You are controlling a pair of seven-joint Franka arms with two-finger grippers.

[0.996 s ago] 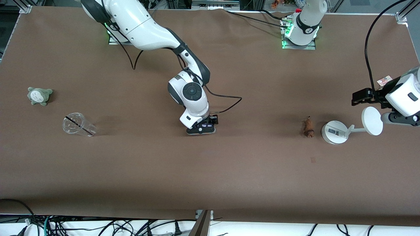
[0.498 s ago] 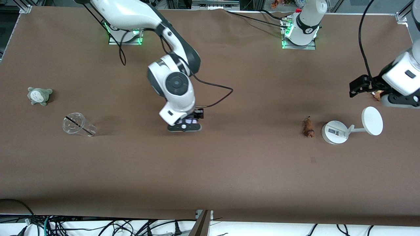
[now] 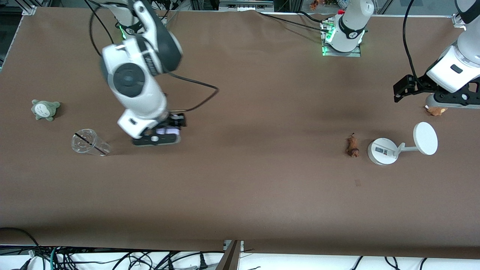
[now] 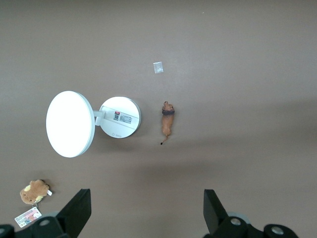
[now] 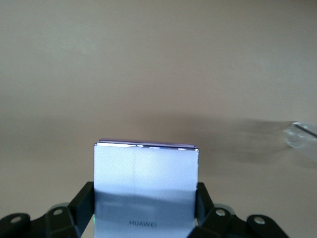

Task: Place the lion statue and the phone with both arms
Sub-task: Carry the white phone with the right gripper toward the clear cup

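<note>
The lion statue (image 3: 352, 146) is a tiny orange-brown figurine lying on the brown table beside the white stand; it also shows in the left wrist view (image 4: 167, 121). My left gripper (image 3: 448, 101) hangs high over the left arm's end of the table, above the brown plush. Its fingers (image 4: 74, 214) are spread wide with nothing between them. My right gripper (image 3: 165, 134) is shut on the pale lavender phone (image 3: 168, 131) and holds it high above the table near the clear cup. The phone (image 5: 146, 168) fills the gap between the fingers (image 5: 85, 199).
A white round-based stand (image 3: 382, 151) with a disc (image 3: 425, 138) stands next to the lion. A brown plush with a card tag (image 3: 435, 110) lies under the left arm. A clear cup (image 3: 89, 142) lies on its side, and a grey-green plush (image 3: 45, 109) sits farther toward the right arm's end.
The right arm has carried the phone from the table's middle toward the cup. The left arm has pulled back from the stand, uncovering the brown plush.
</note>
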